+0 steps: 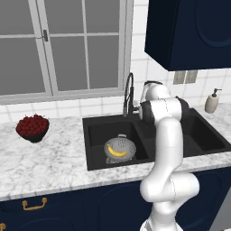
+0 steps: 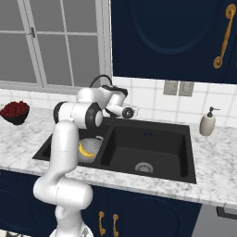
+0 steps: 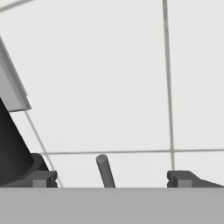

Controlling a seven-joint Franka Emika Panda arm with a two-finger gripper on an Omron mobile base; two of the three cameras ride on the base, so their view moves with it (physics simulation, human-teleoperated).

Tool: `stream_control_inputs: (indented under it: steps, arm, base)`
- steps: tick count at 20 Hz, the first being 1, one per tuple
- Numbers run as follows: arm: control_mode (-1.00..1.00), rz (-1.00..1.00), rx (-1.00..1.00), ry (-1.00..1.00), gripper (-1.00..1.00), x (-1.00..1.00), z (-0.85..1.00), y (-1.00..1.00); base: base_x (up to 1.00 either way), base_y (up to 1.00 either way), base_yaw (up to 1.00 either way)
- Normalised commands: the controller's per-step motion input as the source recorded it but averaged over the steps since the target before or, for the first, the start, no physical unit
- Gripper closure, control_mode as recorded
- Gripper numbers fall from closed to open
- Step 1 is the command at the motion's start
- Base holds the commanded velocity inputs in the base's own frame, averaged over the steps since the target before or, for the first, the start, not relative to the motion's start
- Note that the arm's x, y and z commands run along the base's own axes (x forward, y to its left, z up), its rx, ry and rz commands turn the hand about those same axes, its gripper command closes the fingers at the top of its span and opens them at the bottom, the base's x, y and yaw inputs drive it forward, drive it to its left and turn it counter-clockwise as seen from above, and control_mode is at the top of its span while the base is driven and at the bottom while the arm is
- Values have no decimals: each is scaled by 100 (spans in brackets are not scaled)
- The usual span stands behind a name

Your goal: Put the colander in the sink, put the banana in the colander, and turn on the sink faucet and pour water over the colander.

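Tool [image 3: 111,179] fingers stand wide apart with nothing between them but a small grey lever [image 3: 105,171], seen at the bottom centre of the hand view against white wall tile.

Largest first: the sink [image 1: 94,124] is a fixed black double basin set in the marble counter [image 1: 45,158], in the middle of the left base view. The sink faucet [image 1: 128,94] rises just behind the divider, upper centre; it looks rigid and smooth, and its slim lever, probably stiff on a pivot, seems the place to push or pinch with little force.

The colander [image 1: 120,149] already sits in the left basin, lower centre; thin metal, likely light and apt to slide, best taken by a loop handle.

The banana [image 1: 117,152] lies inside it, soft and easily bruised, so best gripped at mid-body.
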Motion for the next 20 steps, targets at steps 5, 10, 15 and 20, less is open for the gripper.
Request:
stream_control_inputs:
  steps: [5,10,15,20]
  arm:
    - [-100,0,0,0,-100,14,0,0]
    - [-100,-1,0,0,-100,13,0,-1]
    - [-100,0,0,0,-100,2,0,-16]
    - [-100,0,0,0,-100,0,0,-25]
  base:
    - [0,0,0]
    - [0,0,0]
    - [0,0,0]
    - [0,0,0]
